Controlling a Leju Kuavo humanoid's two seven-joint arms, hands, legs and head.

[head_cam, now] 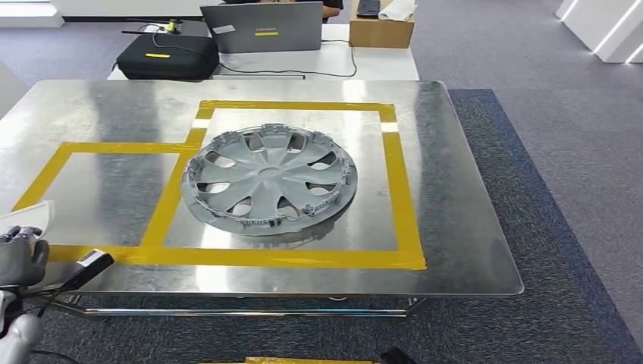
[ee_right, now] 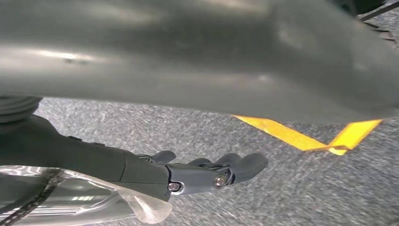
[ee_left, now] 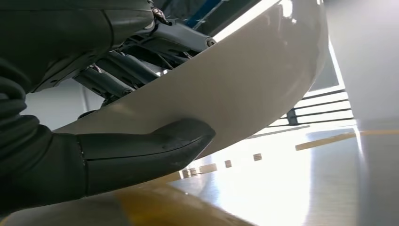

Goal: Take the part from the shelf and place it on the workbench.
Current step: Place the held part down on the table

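My left hand is at the front left corner of the metal workbench and grips a white curved part. Close up, the thumb presses against the white part, with the other fingers behind it, just above the bench top. A grey wheel cover lies flat inside the larger yellow-taped rectangle on the bench. My right hand hangs over grey carpet with its fingers apart and nothing in them.
A smaller yellow-taped rectangle marks the bench's left side. Behind the bench a white table carries a laptop, a black bag and a cardboard box. Yellow tape marks the carpet.
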